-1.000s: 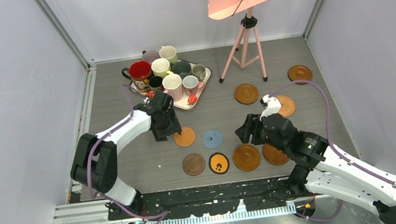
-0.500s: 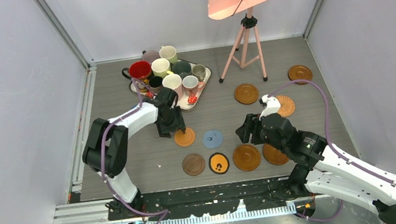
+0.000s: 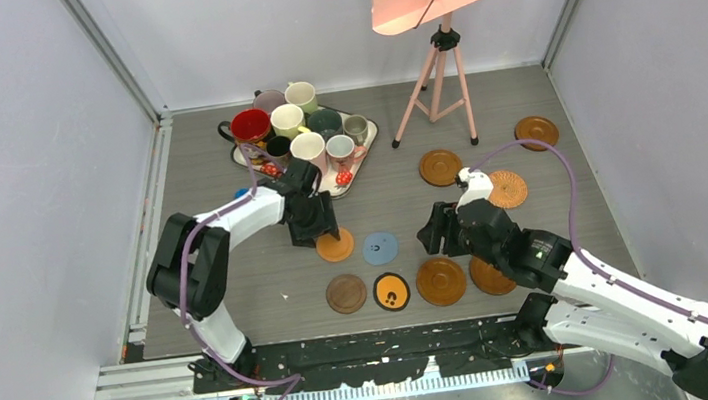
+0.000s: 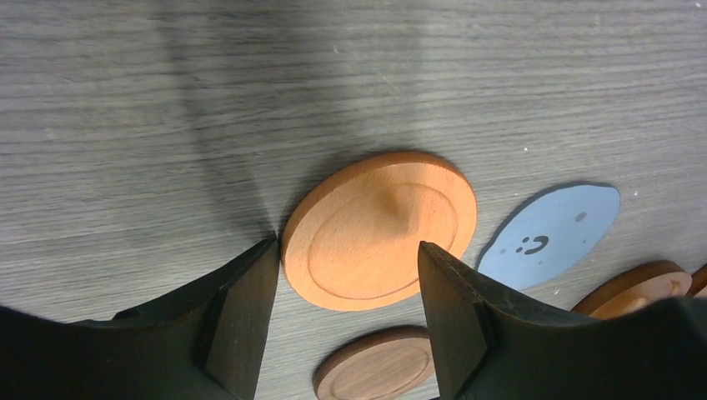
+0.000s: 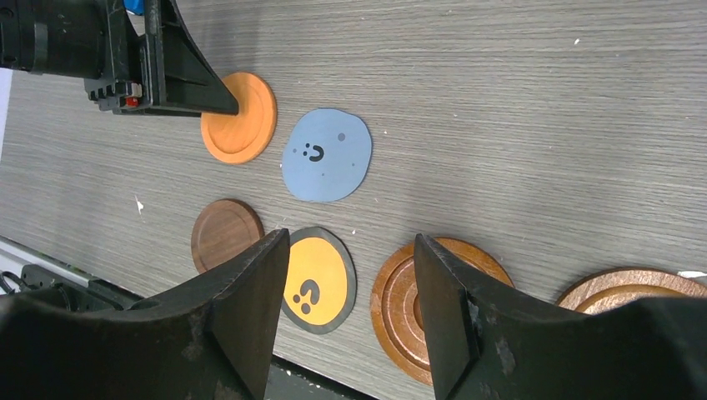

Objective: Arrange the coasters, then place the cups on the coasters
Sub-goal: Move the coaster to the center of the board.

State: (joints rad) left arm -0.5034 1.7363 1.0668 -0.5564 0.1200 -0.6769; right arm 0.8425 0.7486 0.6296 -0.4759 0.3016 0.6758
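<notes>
My left gripper [image 3: 321,232] is open and low over the table. Its fingers [image 4: 242,308] straddle the near edge of a plain orange coaster [image 4: 379,229], and the left tip touches its rim. A blue coaster [image 3: 381,247] lies just to the right. Along the front lie a dark wood coaster [image 3: 347,293], a black one with an orange centre [image 3: 392,291] and a glossy brown one [image 3: 441,281]. My right gripper [image 3: 435,236] hangs open and empty just behind the glossy brown coaster. The cups [image 3: 302,130] stand crowded on the white tray [image 3: 324,189].
More brown coasters lie at the right: [image 3: 440,167], [image 3: 536,131], a woven one [image 3: 507,189], and one half under my right arm [image 3: 492,275]. A pink tripod stand [image 3: 436,75] is at the back. A small blue thing shows just behind my left arm.
My left gripper has moved right, away from the tray, and the orange coaster has slid a little toward the blue one. My right gripper has barely moved.
</notes>
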